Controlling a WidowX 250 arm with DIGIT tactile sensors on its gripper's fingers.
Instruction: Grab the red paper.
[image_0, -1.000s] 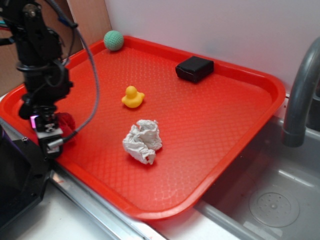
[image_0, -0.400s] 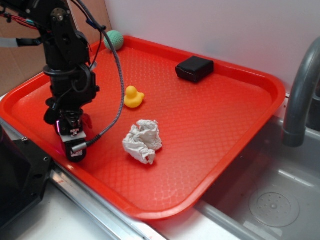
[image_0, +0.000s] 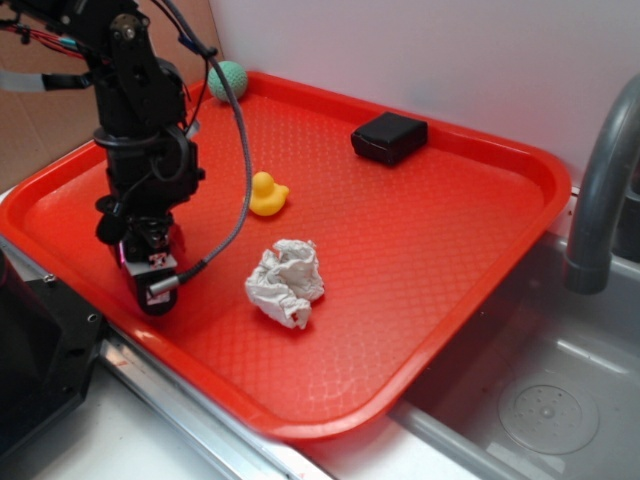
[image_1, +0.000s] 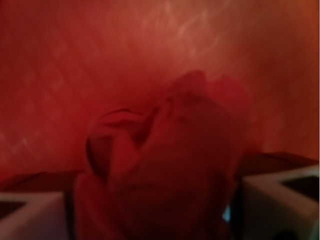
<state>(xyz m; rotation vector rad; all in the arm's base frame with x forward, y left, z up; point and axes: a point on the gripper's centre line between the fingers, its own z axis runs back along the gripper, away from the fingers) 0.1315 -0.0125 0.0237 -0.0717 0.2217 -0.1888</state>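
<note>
In the wrist view the dark crimson red paper (image_1: 165, 160) fills the space between my gripper's (image_1: 157, 212) two white fingers (image_1: 30, 215), which press against its sides. The gripper is shut on it, just over the orange-red tray (image_1: 75, 60). In the exterior view the gripper (image_0: 150, 268) points down over the tray's front left part, left of the white paper wad (image_0: 287, 282). There the red paper is almost wholly hidden behind the gripper.
On the tray (image_0: 420, 250) are a yellow duck (image_0: 266, 194), a black box (image_0: 389, 137) at the back and a green ball (image_0: 229, 80) in the far left corner. A grey faucet (image_0: 600, 190) and a sink (image_0: 540, 400) lie to the right. A black box stands at the front left.
The gripper has moved right from the tray's left edge towards the white wad, and the red paper went with it. In the last half second it barely moved.
</note>
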